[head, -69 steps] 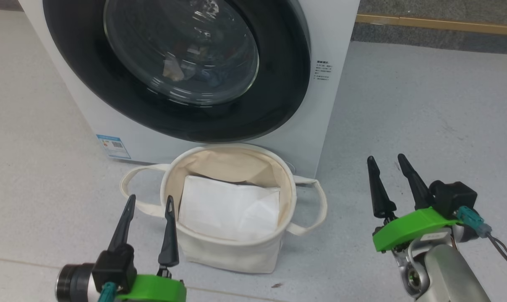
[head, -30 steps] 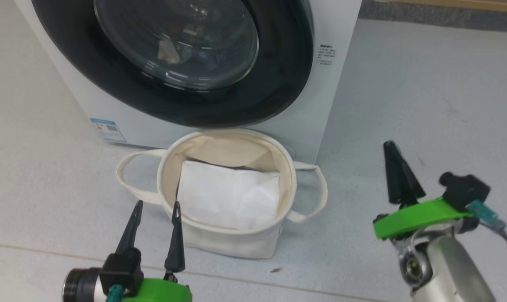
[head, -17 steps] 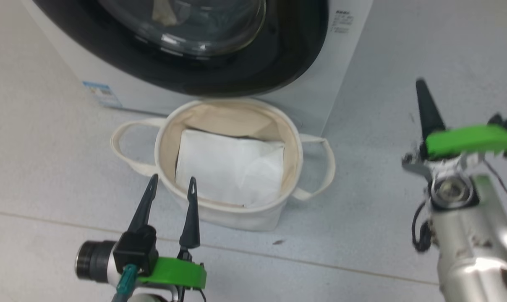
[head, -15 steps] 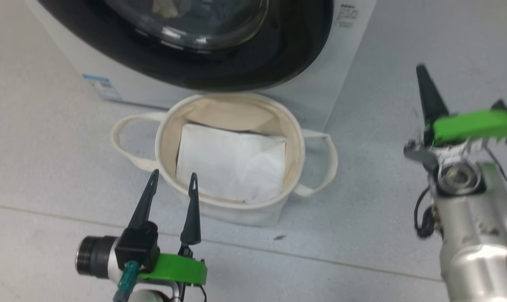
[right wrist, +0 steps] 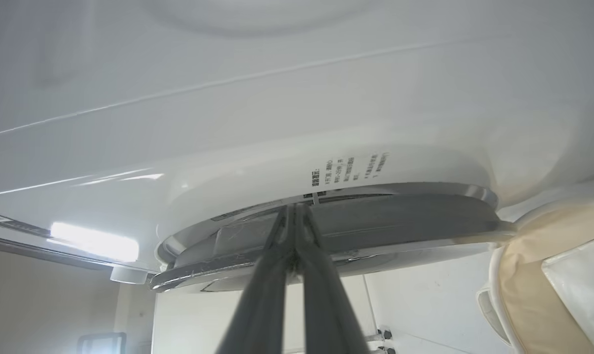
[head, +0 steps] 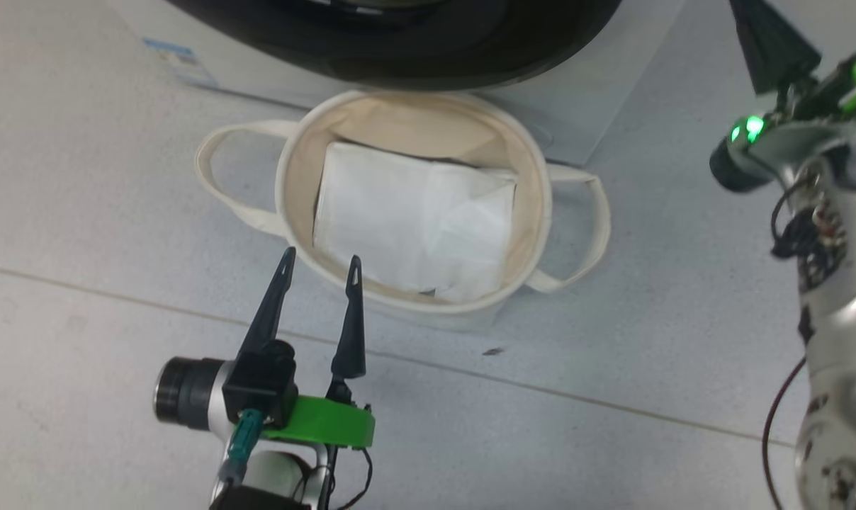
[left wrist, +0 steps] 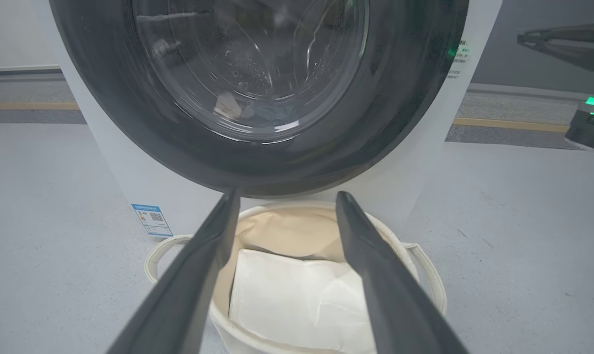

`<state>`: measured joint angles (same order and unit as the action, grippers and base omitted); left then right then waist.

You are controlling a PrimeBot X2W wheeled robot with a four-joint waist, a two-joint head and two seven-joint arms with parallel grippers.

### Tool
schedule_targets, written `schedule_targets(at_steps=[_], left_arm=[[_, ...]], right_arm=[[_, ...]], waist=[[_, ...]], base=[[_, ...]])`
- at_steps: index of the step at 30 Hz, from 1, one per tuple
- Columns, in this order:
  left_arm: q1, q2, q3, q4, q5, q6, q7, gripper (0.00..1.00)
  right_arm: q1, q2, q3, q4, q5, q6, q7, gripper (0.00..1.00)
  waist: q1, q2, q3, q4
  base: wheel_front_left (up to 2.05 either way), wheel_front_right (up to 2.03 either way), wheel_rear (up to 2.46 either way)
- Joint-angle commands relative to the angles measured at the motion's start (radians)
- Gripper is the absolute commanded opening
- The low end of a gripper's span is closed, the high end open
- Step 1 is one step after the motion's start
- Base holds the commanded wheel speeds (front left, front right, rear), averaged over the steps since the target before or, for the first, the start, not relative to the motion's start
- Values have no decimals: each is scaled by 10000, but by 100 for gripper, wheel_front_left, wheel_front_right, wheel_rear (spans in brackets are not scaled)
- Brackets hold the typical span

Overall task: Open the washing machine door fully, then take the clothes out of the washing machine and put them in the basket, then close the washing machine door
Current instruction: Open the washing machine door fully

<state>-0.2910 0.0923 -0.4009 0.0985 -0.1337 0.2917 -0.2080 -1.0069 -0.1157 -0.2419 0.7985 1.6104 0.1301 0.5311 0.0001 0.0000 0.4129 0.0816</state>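
Washing machine (left wrist: pixel 125 182), white, on the floor; its round black door (left wrist: pixel 400 98) looks shut, with the clothes (left wrist: pixel 265 112) dimly seen behind the glass. Basket (head: pixel 414 124) sits on the floor just in front of the machine — a white sheet (head: pixel 414 212) lies inside. Left claw (head: pixel 322 255): released, fingers spread, near the basket's rim. Right claw (right wrist: pixel 293 211): clenched, empty, tips at the door's edge.
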Motion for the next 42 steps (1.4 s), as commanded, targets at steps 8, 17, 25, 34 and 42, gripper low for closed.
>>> schedule_targets(at_steps=[8, 17, 25, 34, 42], left_arm=[[-507, -190, 26, 96, -144, 146, -360, 100], [-812, -366, -398, 488, -502, 247, -513, 100], [-954, -400, -571, 515, -592, 365, -534, 100], [-978, -414, -712, 431, -620, 377, -537, 100], [-968, -419, -860, 376, -788, 492, -537, 100]], right_arm=[[-1535, -488, 231, 1078, 186, 6, 739, 0], [-2459, -718, 483, 2037, 31, 6, 1067, 0], [-2806, -676, 641, 2352, -85, 6, 1213, 0], [-3024, -438, 556, 2726, 311, 6, 2105, 0], [-2557, -320, 824, 2920, 159, 6, 2613, 0]], waist=[[-1, 0, 559, 452], [-1, 0, 896, 970], [-1, 0, 1015, 1226], [-1, 0, 1173, 1378], [-1, 0, 964, 1501]], base=[[0, 0, 0], [0, 0, 0], [0, 0, 0], [0, 0, 0], [0, 0, 0]])
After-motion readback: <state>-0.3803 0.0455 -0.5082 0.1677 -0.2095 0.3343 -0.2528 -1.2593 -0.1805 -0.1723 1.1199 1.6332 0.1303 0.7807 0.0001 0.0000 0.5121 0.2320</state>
